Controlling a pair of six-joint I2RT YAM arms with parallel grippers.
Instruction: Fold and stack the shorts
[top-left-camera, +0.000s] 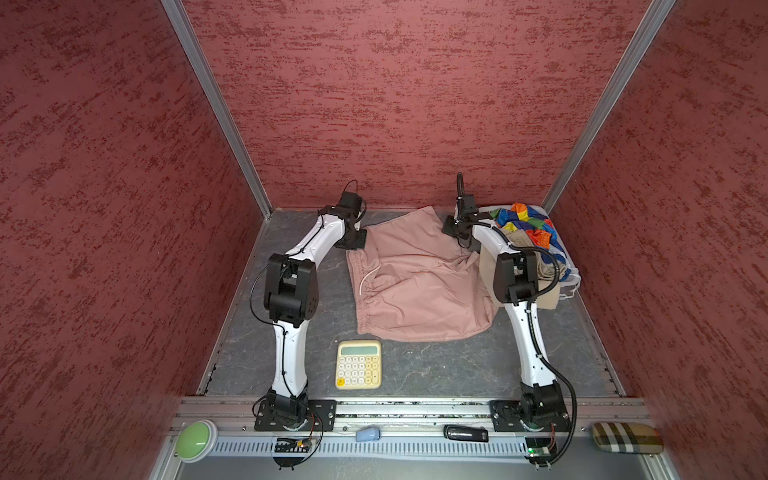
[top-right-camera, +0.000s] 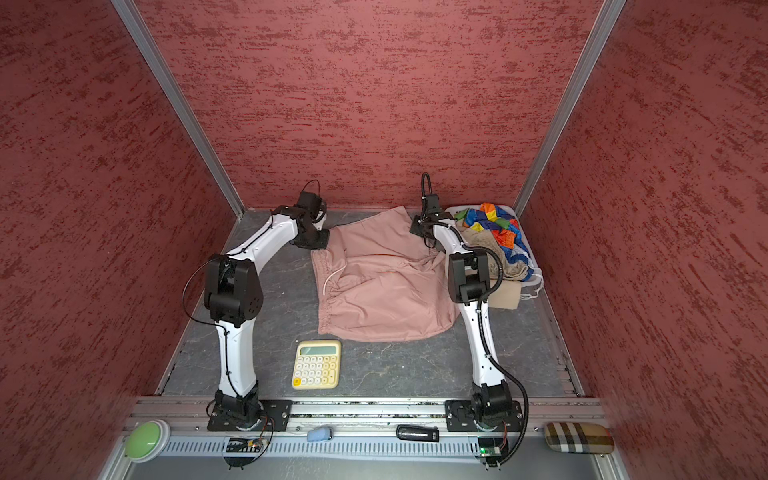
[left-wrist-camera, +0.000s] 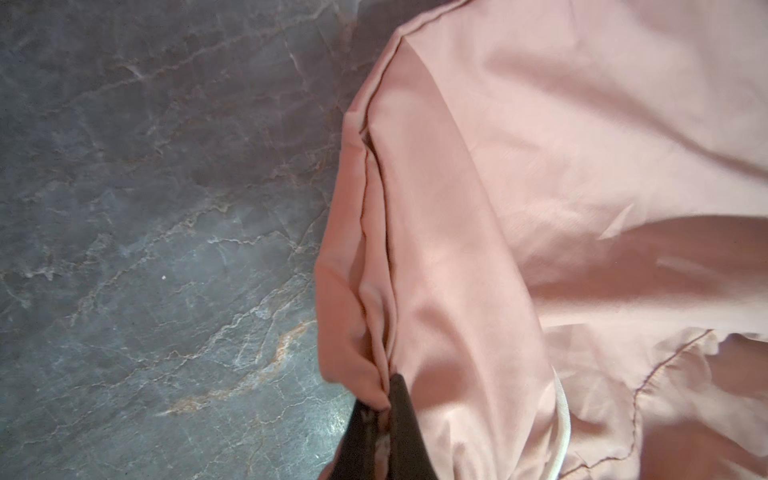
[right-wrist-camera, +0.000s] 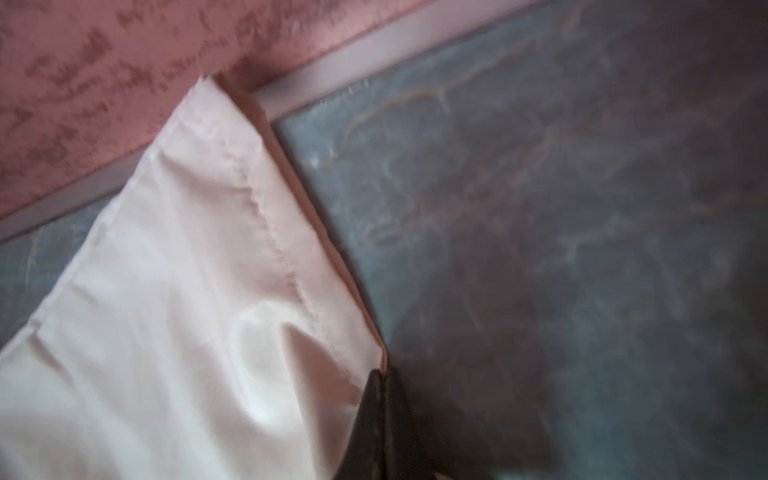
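The dusty pink shorts (top-left-camera: 419, 286) (top-right-camera: 382, 291) lie spread on the grey marble table, waistband and white drawstring (top-left-camera: 368, 280) toward the left. My left gripper (top-left-camera: 355, 244) (top-right-camera: 316, 243) is at their far left corner. In the left wrist view it (left-wrist-camera: 386, 401) is shut on a pinched fold of the pink fabric (left-wrist-camera: 519, 166). My right gripper (top-left-camera: 460, 241) (top-right-camera: 428, 241) is at the far right leg; in the right wrist view it (right-wrist-camera: 384, 374) is shut on the hem edge (right-wrist-camera: 266, 216). The rainbow shorts (top-left-camera: 524, 223) and beige shorts (top-left-camera: 524, 242) are heaped in the white basket (top-left-camera: 572, 277).
A cream calculator (top-left-camera: 358, 364) lies in front of the pink shorts. A brown cardboard box (top-left-camera: 548, 298) sits by the basket. The red back wall (top-left-camera: 395, 124) stands close behind both grippers. A green button (top-left-camera: 195, 440) and a plaid case (top-left-camera: 625, 436) rest on the front rail.
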